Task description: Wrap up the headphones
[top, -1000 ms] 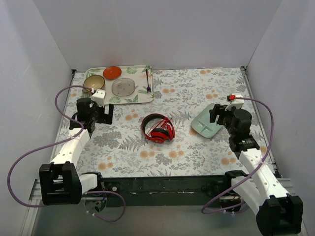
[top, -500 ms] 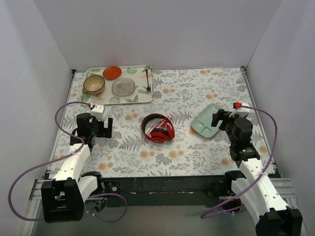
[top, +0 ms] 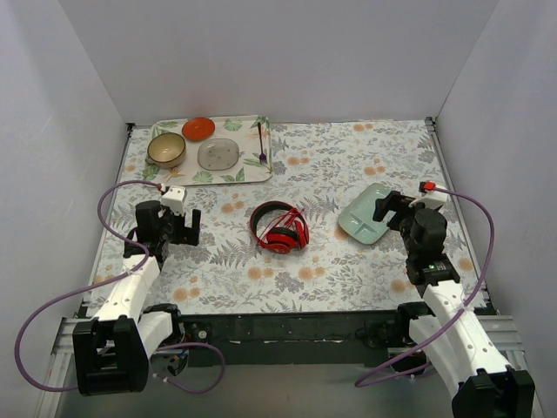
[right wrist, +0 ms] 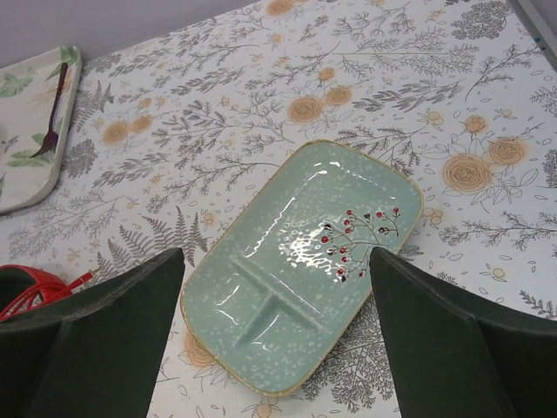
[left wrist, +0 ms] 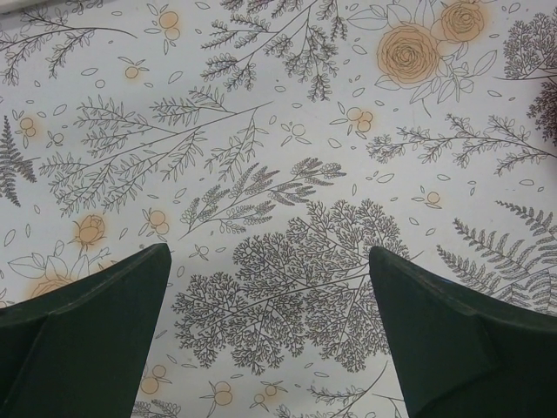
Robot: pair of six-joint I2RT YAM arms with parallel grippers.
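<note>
Mid-table, headphones (top: 283, 237) untouched, left fingers (left wrist: 87, 335) wide, empty, right fingers (right wrist: 91, 340) wide by green dish (right wrist: 305, 261)

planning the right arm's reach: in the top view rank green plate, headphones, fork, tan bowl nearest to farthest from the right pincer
From the right pincer:
1. green plate, right beside it.
2. headphones, table centre.
3. fork, right end of the tray.
4. tan bowl, tray's left end.
</note>
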